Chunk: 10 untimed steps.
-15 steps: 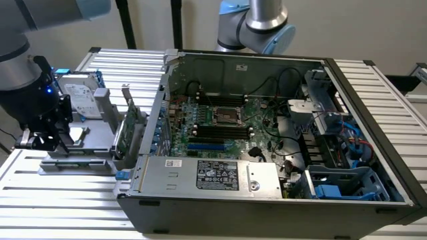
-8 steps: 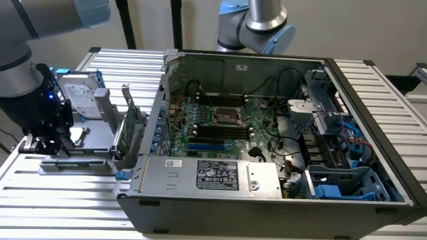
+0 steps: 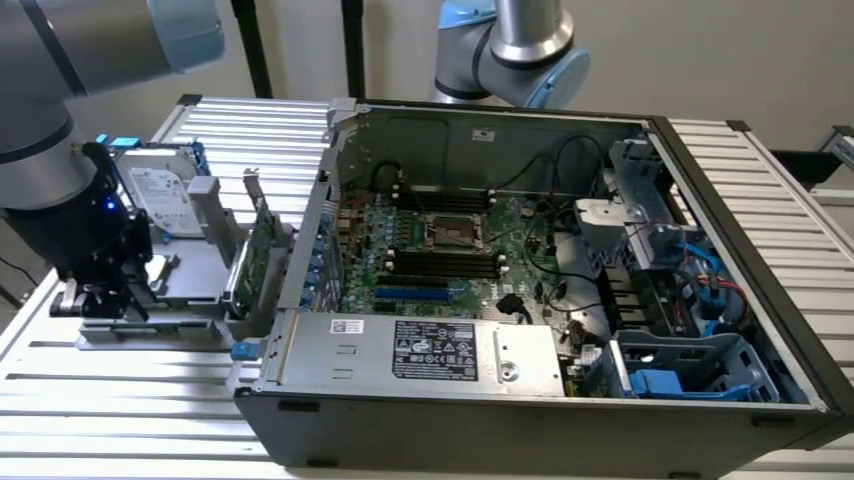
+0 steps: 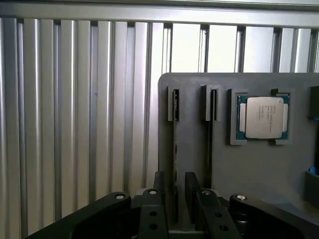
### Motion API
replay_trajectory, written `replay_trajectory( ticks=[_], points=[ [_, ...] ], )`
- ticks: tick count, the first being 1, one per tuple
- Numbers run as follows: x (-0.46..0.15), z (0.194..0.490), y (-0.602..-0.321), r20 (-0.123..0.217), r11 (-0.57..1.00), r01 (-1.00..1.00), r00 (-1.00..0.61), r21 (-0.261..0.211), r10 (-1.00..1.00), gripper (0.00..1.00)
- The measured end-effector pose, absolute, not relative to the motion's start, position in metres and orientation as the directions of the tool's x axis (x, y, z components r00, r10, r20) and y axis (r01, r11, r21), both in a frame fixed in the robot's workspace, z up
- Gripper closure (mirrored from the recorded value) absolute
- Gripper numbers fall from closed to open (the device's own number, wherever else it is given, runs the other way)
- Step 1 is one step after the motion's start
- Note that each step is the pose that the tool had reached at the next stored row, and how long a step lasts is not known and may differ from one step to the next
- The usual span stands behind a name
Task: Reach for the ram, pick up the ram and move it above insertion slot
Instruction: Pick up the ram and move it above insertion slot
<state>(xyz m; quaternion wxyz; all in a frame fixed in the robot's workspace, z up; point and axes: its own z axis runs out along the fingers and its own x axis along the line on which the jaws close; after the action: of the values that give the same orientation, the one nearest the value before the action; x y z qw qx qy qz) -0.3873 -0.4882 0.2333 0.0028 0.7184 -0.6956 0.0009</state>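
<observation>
The ram [image 4: 175, 144] stands on its thin edge in a narrow slot of a grey holder plate [image 4: 194, 164]; its dark-green top edge runs straight between my fingers. My gripper [image 4: 175, 199] is open and straddles the near end of the ram, one finger [image 4: 159, 196] on each side with a small gap. In the exterior view my gripper [image 3: 114, 298] hangs low over the holder at the exterior view's left, outside the computer case. The black memory insertion slots [image 3: 441, 262] lie on the motherboard inside the open case.
A processor chip [image 4: 263, 117] sits in a recess of the holder, past a second narrow slot [image 4: 212, 107]. A hard drive [image 3: 160, 195] stands at the back of the holder, and an upright green card [image 3: 262, 250] stands between my gripper and the case wall [image 3: 314, 235]. Cables crowd the case's right side.
</observation>
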Motion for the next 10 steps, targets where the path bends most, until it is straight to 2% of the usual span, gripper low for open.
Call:
replay_trajectory(
  ticks=[10],
  points=[
    [-0.387,0.215,-0.488,0.004,-0.057,-0.998,0.057,-0.004,-0.998,0.69]
  ],
)
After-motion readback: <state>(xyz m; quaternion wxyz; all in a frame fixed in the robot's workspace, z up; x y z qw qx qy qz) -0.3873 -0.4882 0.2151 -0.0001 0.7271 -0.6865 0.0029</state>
